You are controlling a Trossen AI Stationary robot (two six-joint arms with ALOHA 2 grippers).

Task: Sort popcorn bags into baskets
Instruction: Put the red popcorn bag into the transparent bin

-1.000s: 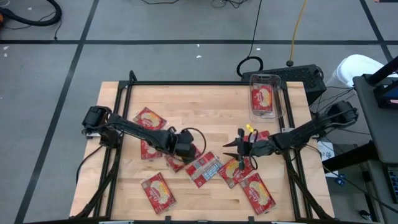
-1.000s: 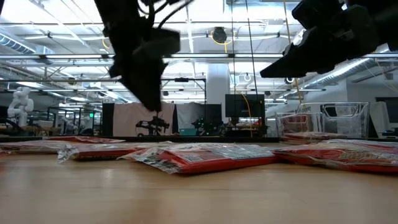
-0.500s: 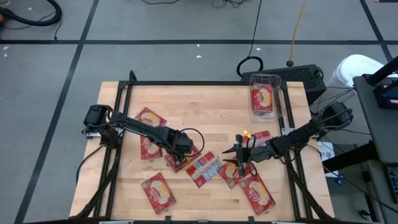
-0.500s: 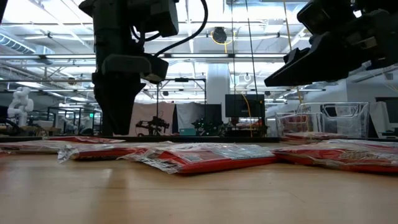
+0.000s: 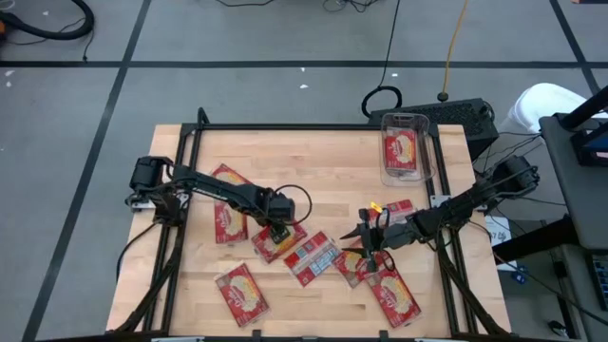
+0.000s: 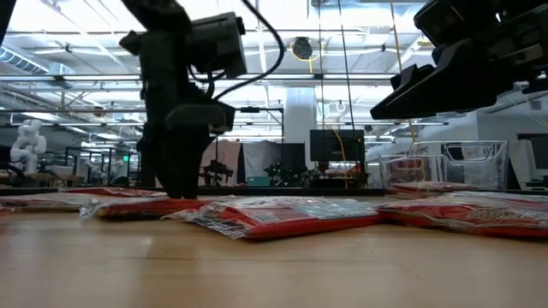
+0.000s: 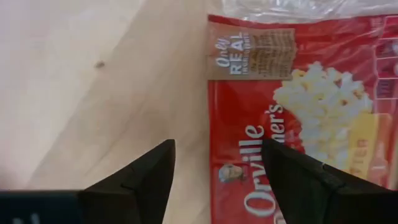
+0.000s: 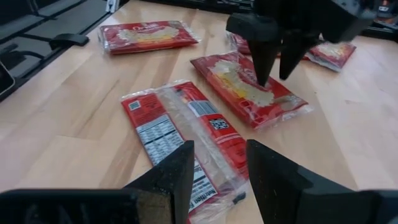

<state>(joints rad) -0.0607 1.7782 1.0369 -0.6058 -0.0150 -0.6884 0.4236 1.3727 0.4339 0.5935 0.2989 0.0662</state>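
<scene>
Several red popcorn bags lie flat on the wooden table (image 5: 323,161). My left gripper (image 5: 276,231) points down, open, at the edge of a face-up bag (image 7: 298,124) left of the table's middle. One finger (image 7: 280,174) stands over the bag and the other (image 7: 155,174) over bare wood. My right gripper (image 5: 365,236) hovers open right of the middle. It slants down toward a bag lying grey-white back up (image 8: 186,137) and holds nothing. The clear basket (image 5: 404,123) at the far right holds one bag (image 5: 402,152). My left gripper comes from above with its fingers astride the bag's long edge (image 7: 214,143). The bag lies flat on the table. Whether the fingertips (image 8: 262,78) touch it, I cannot tell.
Other bags lie at the far left (image 5: 228,179), the near left (image 5: 242,290) and the near right (image 5: 394,294), with one (image 5: 399,209) beside the right arm. Bare wood spreads across the far middle. A black frame (image 5: 285,126) edges the table.
My left gripper has come down from above the bags to their level and tipped from a slant to point almost straight down. Its fingers have opened wider. The bags have not moved.
</scene>
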